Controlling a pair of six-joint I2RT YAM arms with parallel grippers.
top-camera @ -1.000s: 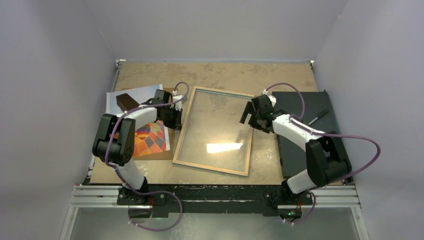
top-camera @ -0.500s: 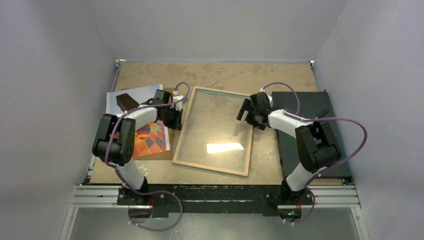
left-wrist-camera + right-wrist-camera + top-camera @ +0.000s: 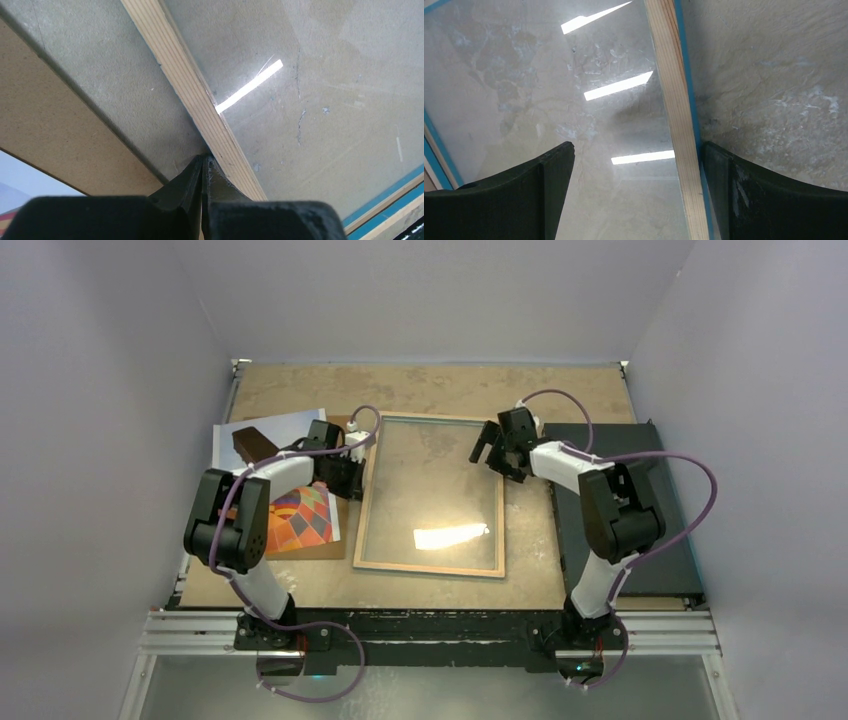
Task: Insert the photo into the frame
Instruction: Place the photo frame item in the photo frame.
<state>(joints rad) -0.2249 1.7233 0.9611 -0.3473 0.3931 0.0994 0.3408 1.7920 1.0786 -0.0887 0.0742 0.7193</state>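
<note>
Tabletop (image 3: 430, 390): left pincer (image 3: 204, 159) pressed together at frame (image 3: 428, 567) rim; right pincer (image 3: 638, 150) spread, straddling opposite rim.

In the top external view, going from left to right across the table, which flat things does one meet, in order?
the photo → the frame → the black mat. The brown board under the photo overlaps it, so it is left out.

A tan, blotchy chipboard table (image 3: 430, 390) sits between pale grey walls (image 3: 450, 300). A large black rectangular flat panel (image 3: 672, 580) lies along its right side. A plain brown backing board (image 3: 312, 553) lies flat at the left, and a small dark brown shape near the left edge is part of the photo's picture. A silver metal rail (image 3: 430, 625) runs along the near edge.
</note>
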